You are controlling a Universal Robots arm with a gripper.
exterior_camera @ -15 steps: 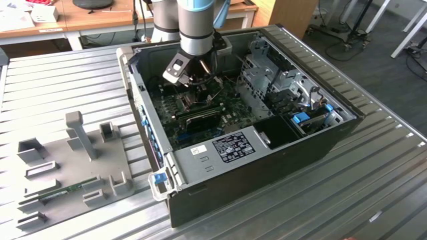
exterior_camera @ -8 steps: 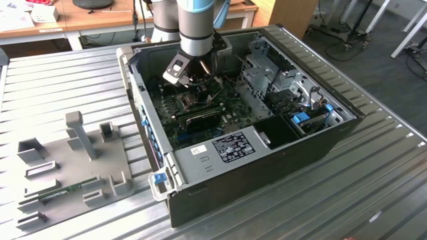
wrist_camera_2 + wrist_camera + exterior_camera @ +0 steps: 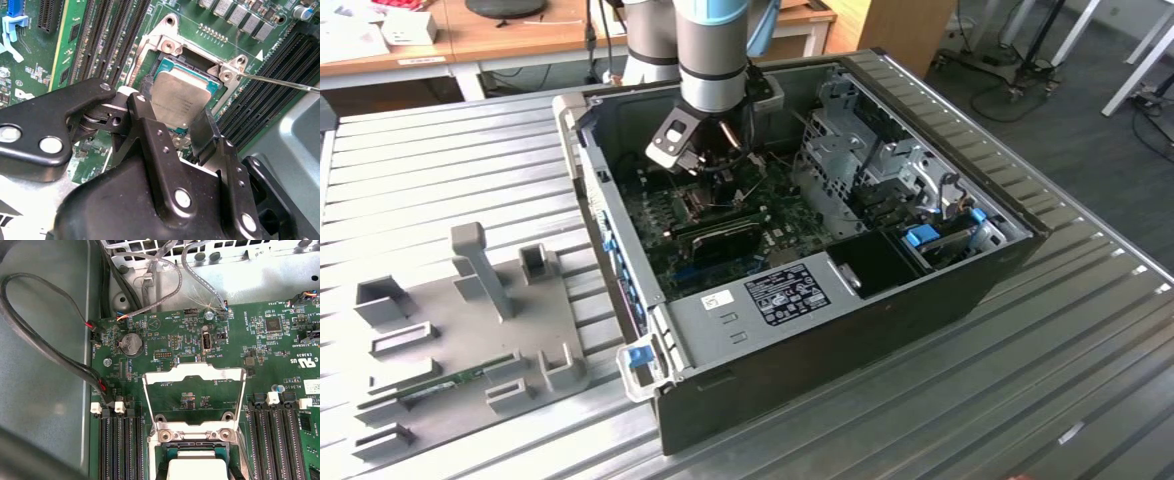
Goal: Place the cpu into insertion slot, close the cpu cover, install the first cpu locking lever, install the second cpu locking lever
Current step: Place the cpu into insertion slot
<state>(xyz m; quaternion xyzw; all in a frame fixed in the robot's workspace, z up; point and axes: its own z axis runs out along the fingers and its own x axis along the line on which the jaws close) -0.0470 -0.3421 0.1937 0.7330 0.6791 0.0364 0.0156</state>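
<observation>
pincer [image 3: 175,102]: lowered into the open computer case [image 3: 987,290], part-open, black fingers [image 3: 202,130] set against two opposite edges of the cpu [image 3: 182,92], gripping it
cpu: dull silver top up, lying in the insertion slot [image 3: 161,64] between the fingers; fully seated or not, cannot tell
insertion slot: dark square socket on the green motherboard [image 3: 165,340], between two banks of long black memory slots [image 3: 107,45]
cpu cover [image 3: 195,371]: swung open, silvery frame laid back over the board beyond the slot's hinge edge
lever rod [image 3: 280,82]: thin and silvery, sticking out from a corner of the slot across the memory slots
computer case: on the slatted metal worktop [image 3: 454,150], open side up
fixture plate [image 3: 467,330]: grey, just beside the case, by the worktop's edge at the exterior view's left
</observation>
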